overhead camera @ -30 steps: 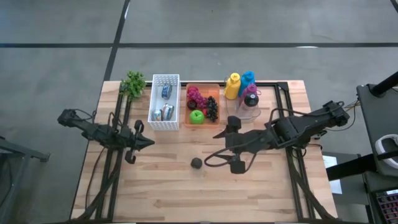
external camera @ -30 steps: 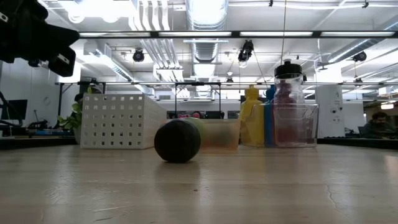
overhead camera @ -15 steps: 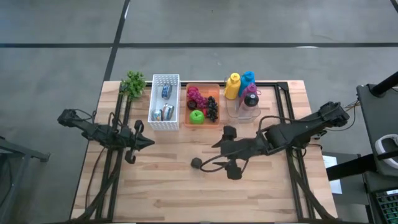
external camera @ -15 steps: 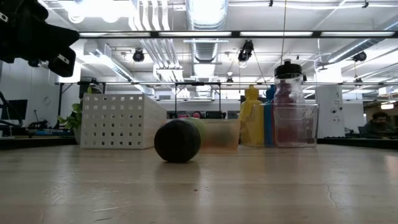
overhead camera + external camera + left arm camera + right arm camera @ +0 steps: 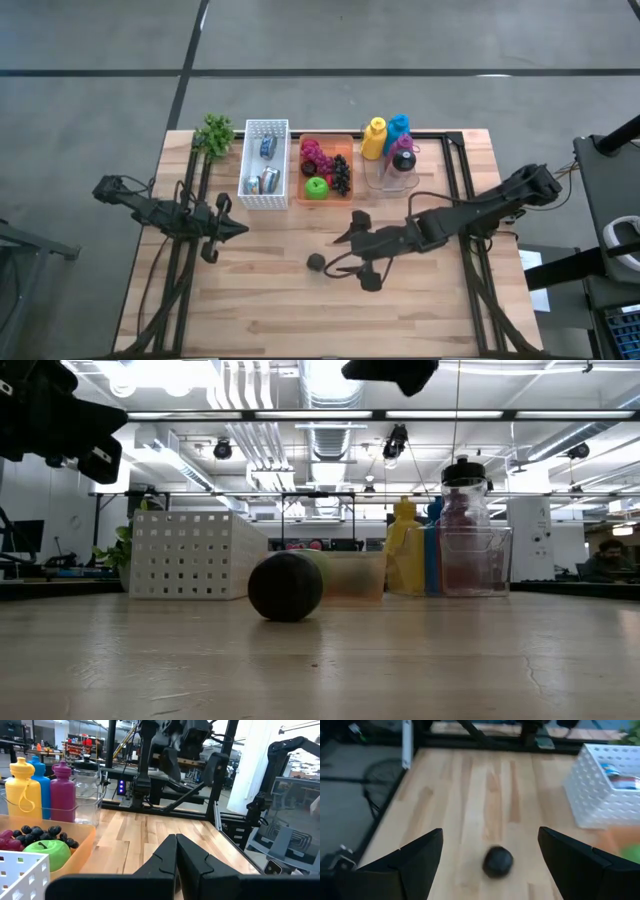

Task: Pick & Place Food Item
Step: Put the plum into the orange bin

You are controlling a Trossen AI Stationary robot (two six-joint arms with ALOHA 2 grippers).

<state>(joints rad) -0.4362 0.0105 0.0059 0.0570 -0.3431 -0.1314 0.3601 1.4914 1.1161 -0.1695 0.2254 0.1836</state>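
Reaching out over the middle of the table (image 5: 260,300), the right gripper (image 5: 357,250) is hanging with its two fingers spread wide, one finger on each side of an open gap. That gap is facing the dark ball (image 5: 316,262), which is lying alone on the bare wood, near the gripper but apart from it. In the right wrist view the ball (image 5: 497,861) is sitting between the two fingers (image 5: 420,855) and farther out, so the wide spread seems meant to let them pass around it. Nothing is being pinched.

The orange tray (image 5: 343,146) is sitting at the far side, holding a green apple (image 5: 316,187), dark grapes (image 5: 341,175) and red berries (image 5: 313,155). Just beside it are standing a white basket (image 5: 264,198) with cans and a clear box (image 5: 385,178) with bottles (image 5: 373,138). A small plant (image 5: 214,133) is sitting at the far left corner.

The left gripper (image 5: 238,228) is waiting over the left half of the table, its fingers pressed together on nothing, well clear of the ball. My guess is that the ball is the food item to be picked, and the tray looks the likely place for it.
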